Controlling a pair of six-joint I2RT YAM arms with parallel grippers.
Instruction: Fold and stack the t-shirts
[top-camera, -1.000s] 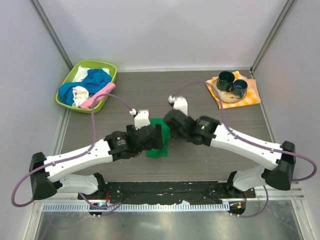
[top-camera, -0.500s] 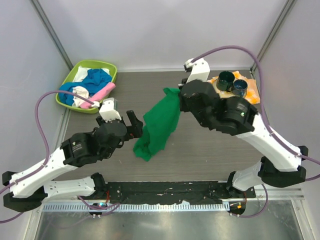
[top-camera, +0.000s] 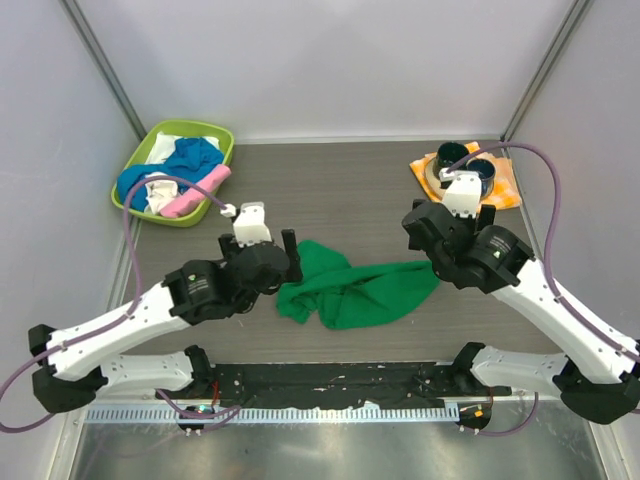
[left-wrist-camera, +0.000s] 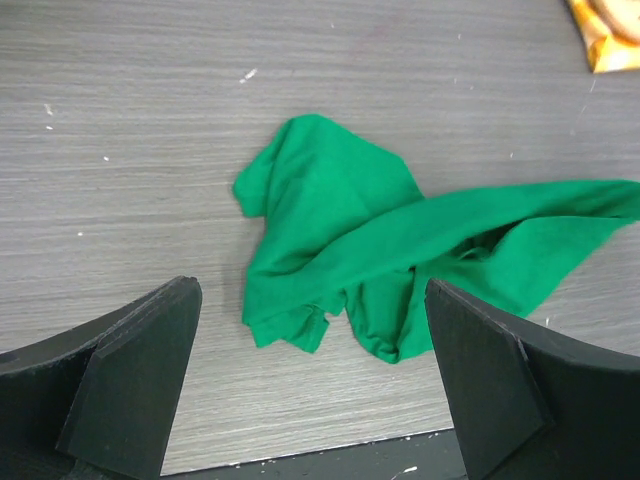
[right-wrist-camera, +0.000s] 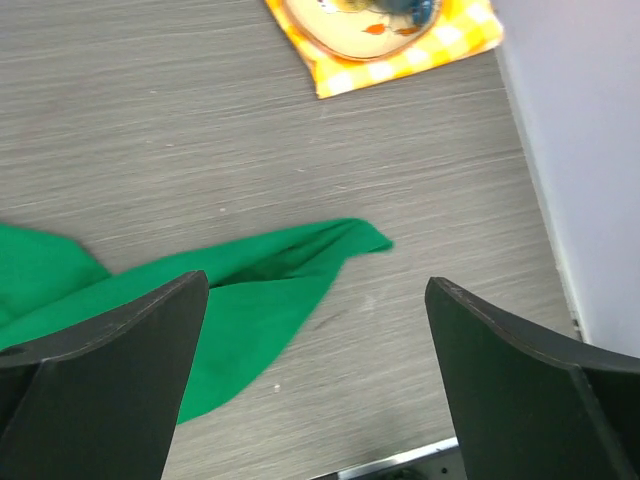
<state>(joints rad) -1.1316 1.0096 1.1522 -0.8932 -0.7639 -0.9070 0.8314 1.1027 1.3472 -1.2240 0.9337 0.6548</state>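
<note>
A crumpled green t-shirt (top-camera: 355, 290) lies on the table between my arms, its right tip stretched out towards the right arm. Hovering over its left part (left-wrist-camera: 370, 250), my left gripper (top-camera: 285, 262) (left-wrist-camera: 310, 288) is open and holds nothing. Above the shirt's right tip (right-wrist-camera: 230, 300) my right gripper (top-camera: 420, 232) (right-wrist-camera: 315, 283) also stands open and empty. Blue (top-camera: 190, 160), white (top-camera: 160, 190) and pink (top-camera: 195, 192) t-shirts are heaped in the basket at the back left.
The lime-green plastic basket (top-camera: 222, 135) sits at the back left corner. An orange-and-white checkered cloth (top-camera: 505, 190) (right-wrist-camera: 440, 45) with two dark mugs on a dish lies at the back right. Walls stand close on both sides.
The right gripper raised the green shirt, swung it to the right and opened; the shirt now lies on the table. The left arm drew back to the left.
</note>
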